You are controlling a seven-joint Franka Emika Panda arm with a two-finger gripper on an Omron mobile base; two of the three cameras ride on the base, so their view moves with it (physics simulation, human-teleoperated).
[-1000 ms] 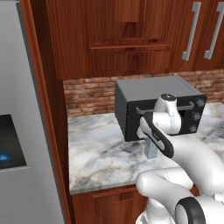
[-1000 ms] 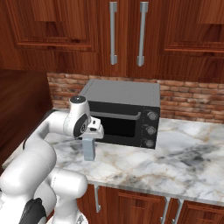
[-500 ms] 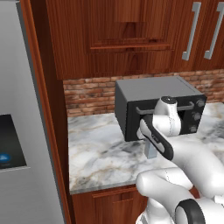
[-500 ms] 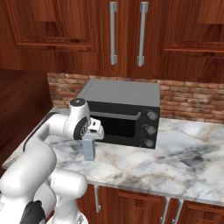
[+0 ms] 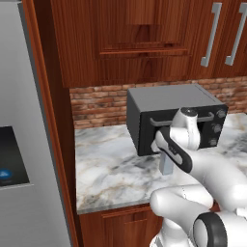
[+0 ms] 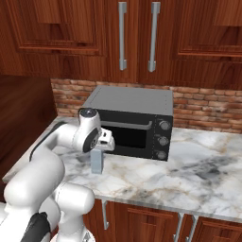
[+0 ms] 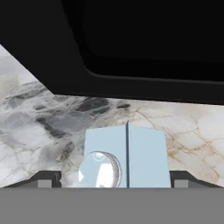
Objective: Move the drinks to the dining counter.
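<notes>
Carton point(image 6: 97, 161): one, upright on marble counter point(image 6: 198, 175), before one microwave point(image 6: 134, 123), near front edge. Gripper point(image 7: 114, 183): fingers spread, straddling carton, touching undeterminable.

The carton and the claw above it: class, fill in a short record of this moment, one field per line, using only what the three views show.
Carton: pale grey-blue gable-top carton, upright on the marble counter
Behind it: black microwave, door shut
Claw: above the carton, one dark fingertip on each side of its top
Claw state: open, tips apart from the carton's sides
Cap: round cap on the carton's sloped top
Wall: red brick backsplash under wooden cabinets
Left of counter: steel fridge
</notes>
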